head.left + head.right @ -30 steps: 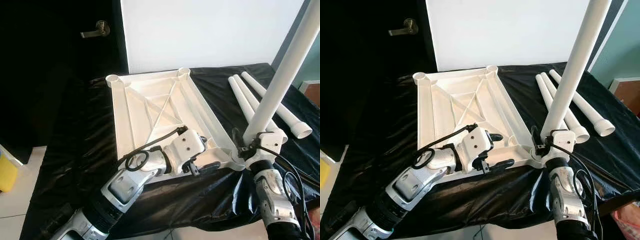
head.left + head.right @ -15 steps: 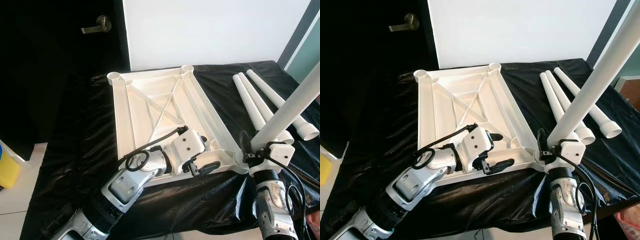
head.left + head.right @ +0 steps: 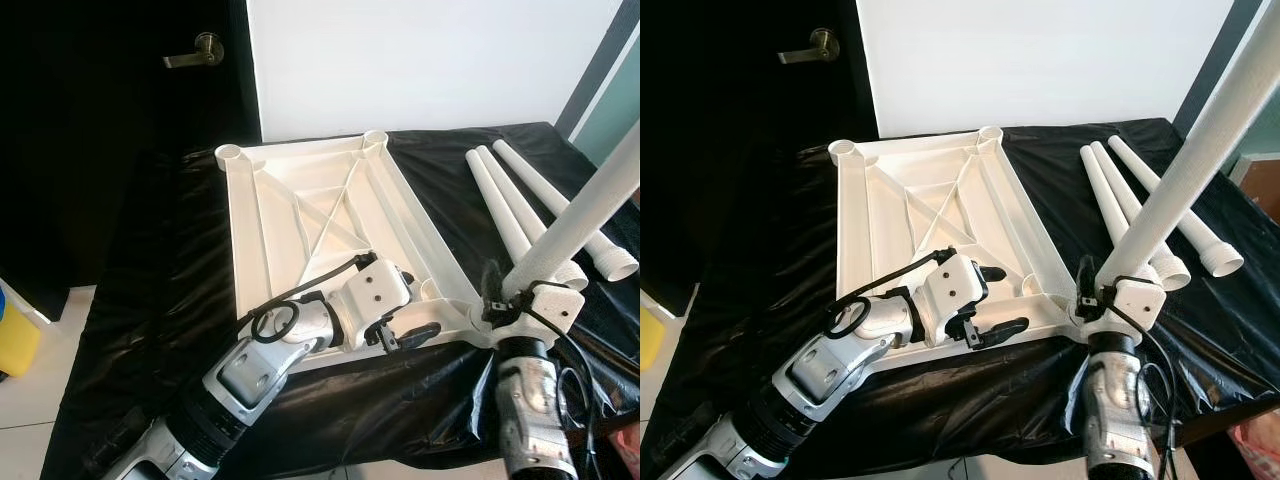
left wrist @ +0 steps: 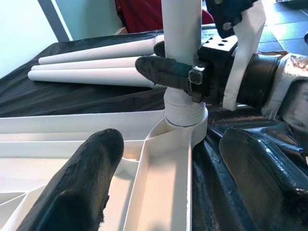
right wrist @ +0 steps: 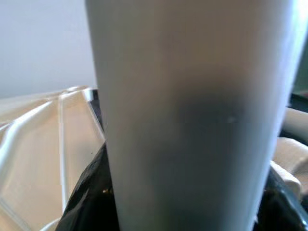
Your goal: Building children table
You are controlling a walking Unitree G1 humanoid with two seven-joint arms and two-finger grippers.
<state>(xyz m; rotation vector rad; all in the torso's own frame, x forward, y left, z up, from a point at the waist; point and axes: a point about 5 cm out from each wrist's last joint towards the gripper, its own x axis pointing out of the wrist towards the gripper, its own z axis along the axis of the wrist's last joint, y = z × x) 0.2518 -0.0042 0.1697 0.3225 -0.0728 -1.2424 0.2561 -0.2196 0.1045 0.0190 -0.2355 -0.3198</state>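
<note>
So the right gripper (image 3: 497, 300) is clamped around the bottom end of a white table leg (image 3: 1180, 190), one black finger (image 4: 166, 72) wrapped across the tube just above where it meets the corner socket (image 4: 185, 120) of the tabletop. That leg is seated in the near right corner socket and leans up and away to the right, not straight up. From the right wrist camera it's basically the white tube (image 5: 192, 115) right up against the lens, with a bit of the ribbed underside off to one side. The left gripper (image 3: 400, 325) is spread open, its two fingers straddling the near rim of the tabletop (image 3: 300, 215) just left of that corner, one finger (image 4: 82, 178) over the ribbed inside and the other over the black sheet outside the rim. The tabletop is lying upside down, ribs and diagonal braces facing up, with open round sockets at the two far corners (image 3: 228, 156). It's sitting on a black plastic sheet (image 3: 150, 270) that covers the whole work surface. Well to the right of the tabletop, three more white legs (image 3: 520, 205) are lying side by side on the sheet, two close together and the third a little apart. Behind all that there's a white wall (image 3: 420, 60) and a dark door with a lever handle (image 3: 195, 52).
</note>
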